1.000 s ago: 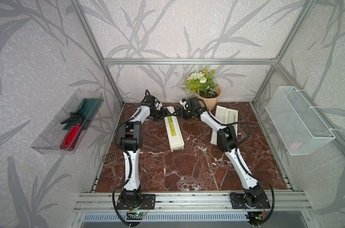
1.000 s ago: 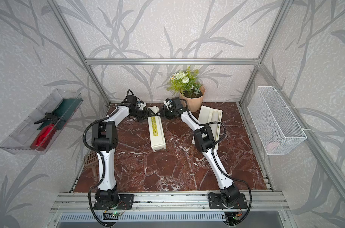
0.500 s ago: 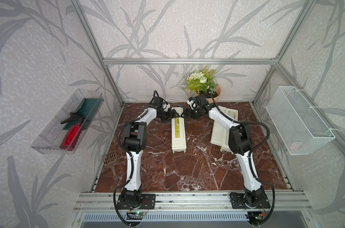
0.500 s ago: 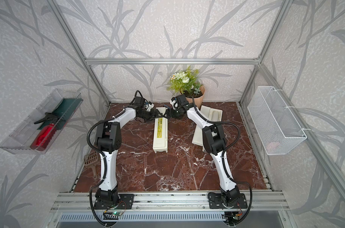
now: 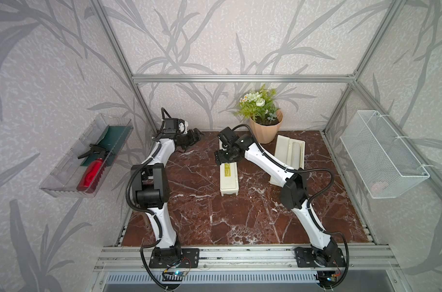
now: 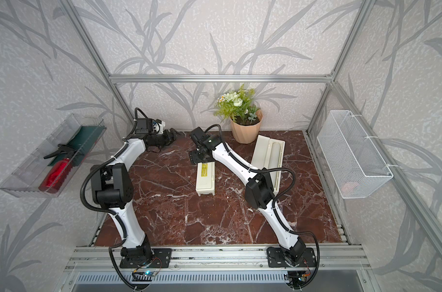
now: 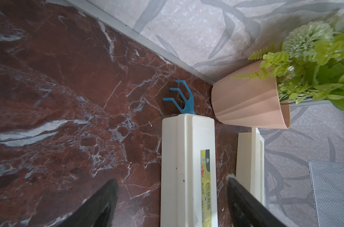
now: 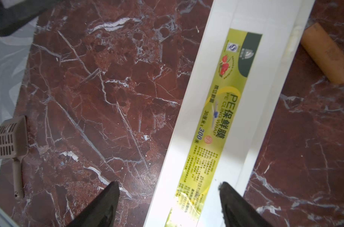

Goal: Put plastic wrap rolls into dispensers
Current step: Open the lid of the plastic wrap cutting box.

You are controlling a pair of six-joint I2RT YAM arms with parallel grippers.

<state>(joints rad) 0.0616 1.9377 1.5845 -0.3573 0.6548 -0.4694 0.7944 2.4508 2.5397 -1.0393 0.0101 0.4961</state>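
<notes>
Closed dispenser [image 5: 229, 178]: cream box, lid shut, yellow-green label facing up, lying flat mid-bench [image 5: 202, 215].
Open dispenser [image 5: 282, 151]: cream, lid swung open, lying further right.
Roll [image 5: 295, 154]: translucent-white, lying inside open dispenser.

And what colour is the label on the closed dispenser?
Yellow-green with a dark green end; the label shows best in the right wrist view.

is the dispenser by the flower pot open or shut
Open. In both top views the dispenser lies spread in two halves, lid folded back, with a plastic wrap roll showing in one half.
</notes>
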